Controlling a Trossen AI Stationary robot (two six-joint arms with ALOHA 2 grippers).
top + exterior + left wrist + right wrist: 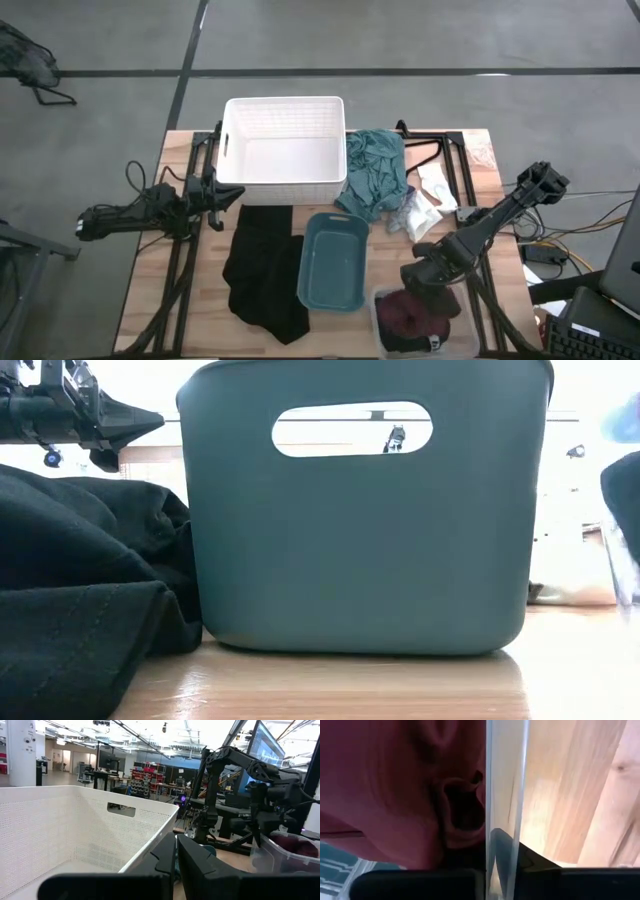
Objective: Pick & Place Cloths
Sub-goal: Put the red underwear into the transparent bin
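Hovering at lower right, right pincer (432,283) straddles the clear bin's (378,318) wall beside the maroon cloth (410,312) inside (soft, limp; pinch a raised fold); left pincer (218,192) pressed together.

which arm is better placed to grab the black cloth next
Left. The left gripper sits shut beside the white bin, just above the black cloth in the high view. The right gripper is down at the clear bin holding the maroon cloth, across the teal bin.
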